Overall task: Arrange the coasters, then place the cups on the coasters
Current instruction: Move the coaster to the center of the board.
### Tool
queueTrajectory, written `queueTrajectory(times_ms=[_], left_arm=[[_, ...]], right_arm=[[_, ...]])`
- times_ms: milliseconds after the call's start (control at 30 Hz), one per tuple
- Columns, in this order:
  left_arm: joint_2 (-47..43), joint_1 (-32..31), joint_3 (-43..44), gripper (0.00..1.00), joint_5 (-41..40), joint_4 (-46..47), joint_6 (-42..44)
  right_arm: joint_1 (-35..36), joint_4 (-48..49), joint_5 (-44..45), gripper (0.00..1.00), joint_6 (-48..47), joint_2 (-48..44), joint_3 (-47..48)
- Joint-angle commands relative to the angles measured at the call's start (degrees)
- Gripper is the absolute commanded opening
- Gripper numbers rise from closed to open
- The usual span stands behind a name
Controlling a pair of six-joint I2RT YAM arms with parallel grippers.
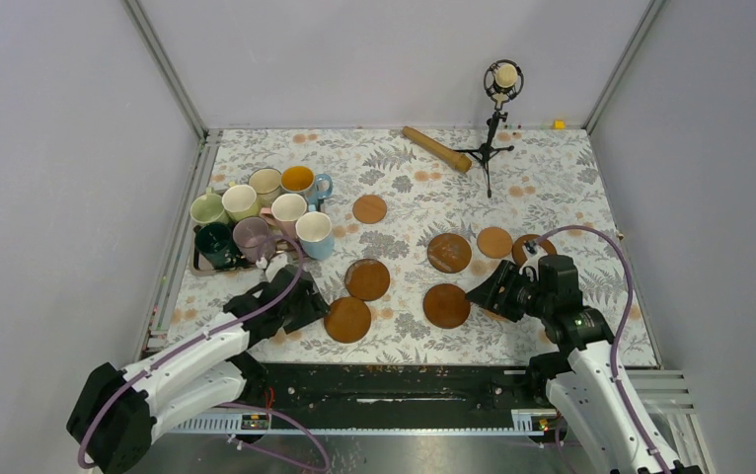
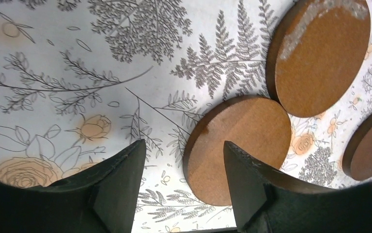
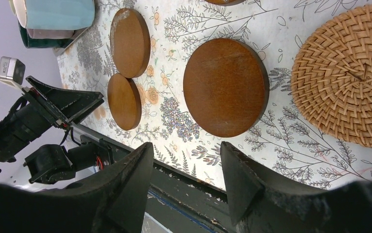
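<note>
Several brown round coasters lie spread over the floral table, among them one (image 1: 347, 319) at the near left, one (image 1: 367, 279) just behind it and a dark one (image 1: 446, 305) to the right. The cups (image 1: 253, 237) stand bunched at the far left. My left gripper (image 1: 310, 301) hovers open and empty beside the near-left coaster (image 2: 237, 145), which lies flat just ahead of its right finger (image 2: 245, 179). My right gripper (image 1: 478, 293) is open and empty too, near the dark coaster (image 3: 225, 87), with a woven rattan coaster (image 3: 349, 73) to its right.
The cups sit on a dark tray (image 1: 199, 265) against the left wall. A microphone on a tripod (image 1: 500, 84) and a wooden stick (image 1: 436, 148) stand at the back. A black rail (image 1: 404, 380) runs along the table's near edge.
</note>
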Motion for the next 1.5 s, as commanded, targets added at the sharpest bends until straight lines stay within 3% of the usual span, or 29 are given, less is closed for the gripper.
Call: queueTrajectory(times_ms=[0,467,733,1233,1467], left_arm=[[0.59,2.33,1.76,0.6,-0.29,0.61,3.46],[5.29,1.9,-1.7,0.51,9.77,13.77,5.63],[9.28,-4.45,-3.03,0.51,9.82,19.98,2.49],[18.9,-17.14,6.57,0.51,7.72,23.2,1.92],[17.47,-20.37,9.55,0.55,5.36,18.3,3.73]], right_arm=[[0.4,1.12,-0.7,0.61,0.18,1.39,2.0],[0.39,0.36,-1.17,0.61,0.1,-0.18,1.28],[0.4,0.17,-0.98,0.61,0.29,-0.8,1.57],[0.43,-1.59,-0.59,0.61,0.39,-1.1,2.06],[0.4,-1.37,-1.02,0.61,0.62,-2.31,1.06]])
